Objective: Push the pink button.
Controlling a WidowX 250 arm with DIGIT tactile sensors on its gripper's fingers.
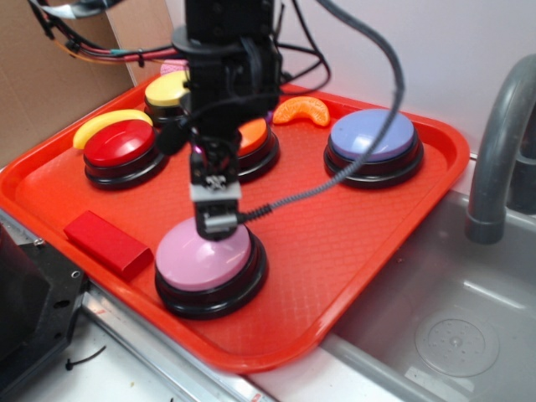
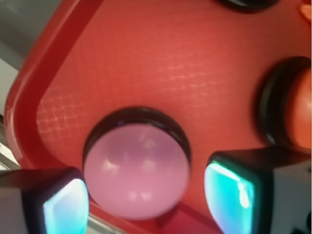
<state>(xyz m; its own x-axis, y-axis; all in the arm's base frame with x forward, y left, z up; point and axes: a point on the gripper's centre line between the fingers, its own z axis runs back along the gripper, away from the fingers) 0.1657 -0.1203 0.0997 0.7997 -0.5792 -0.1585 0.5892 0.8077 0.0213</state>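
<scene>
While the arm hangs over the front of the red tray (image 1: 368,251), the gripper (image 1: 216,219) sits right at the back edge of the pink button (image 1: 203,258), hovering a little above the top of the dome, not touching it! The pink button stands at the near side of the tray, just beside the red block (image 1: 107,243), well apart from the purple-blue button (image 1: 373,138) at the far right. From the wrist camera, the two fingertips (image 2: 66,204) flank the pink dome with a wide gap between them, so the jaws stand spread, pinching nothing.

How will this one handle? The dome looks glossy and hard, a stiff plastic cap on a squat black base, probably sprung so it gives a little under load. It seems stable enough not to tip, but that slick curve could let a fingertip slide off the rim. There is no need to grasp it at all: the sound place to bear down is the crown of the dome, straight from above.

Behind, the red button (image 1: 120,144), the yellow button (image 1: 167,90) and the orange button (image 1: 255,136) wait untouched, with an orange slice (image 1: 301,110) nearby.
</scene>
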